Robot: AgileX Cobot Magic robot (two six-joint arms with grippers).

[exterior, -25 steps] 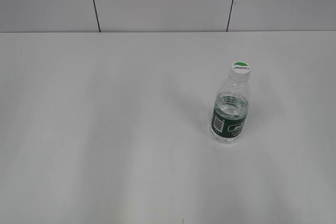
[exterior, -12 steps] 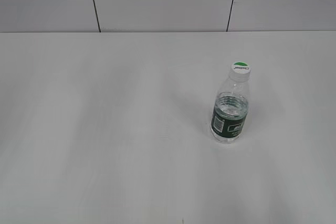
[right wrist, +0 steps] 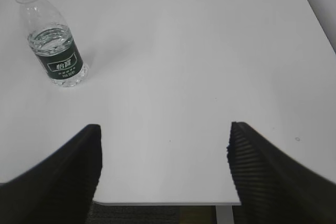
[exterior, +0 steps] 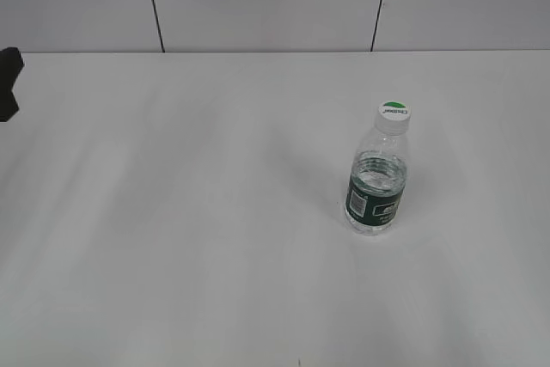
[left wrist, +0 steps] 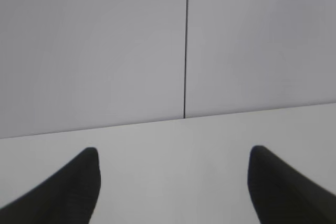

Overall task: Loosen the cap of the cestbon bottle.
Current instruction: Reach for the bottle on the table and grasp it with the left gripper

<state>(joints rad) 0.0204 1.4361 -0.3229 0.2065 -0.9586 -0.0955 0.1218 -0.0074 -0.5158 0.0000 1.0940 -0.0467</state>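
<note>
A: Cestbon bottle (exterior: pixel 375 188), small, clear ribbed plastic with a dark green label band, where does it stand?

B: It stands upright on the white matte table (exterior: pixel 189 212), on the right half in the exterior view. Its round white cap with the green top (exterior: pixel 394 112) sits on the narrow neck.

A: And the grippers?

B: The right gripper (right wrist: pixel 164 169) hangs above the near table edge, both black ridged fingers (right wrist: pixel 262 171) spread wide, with nothing between them. In its wrist view the bottle is far to the upper left, well apart from the fingers. The left gripper (left wrist: pixel 173 182) is also wide open and holds nothing; it faces the grey panelled wall (left wrist: pixel 105 51), and the bottle does not show in its view. In the exterior view only a small dark part (exterior: pixel 9 83) shows at the left edge; I cannot tell which part of the arm it is.

A: How much room is there around the bottle?

B: Bare table on all sides of it. The back edge of the table meets the wall behind, and in the right wrist view the front edge and the rounded front corner are visible, well away from the bottle.
</note>
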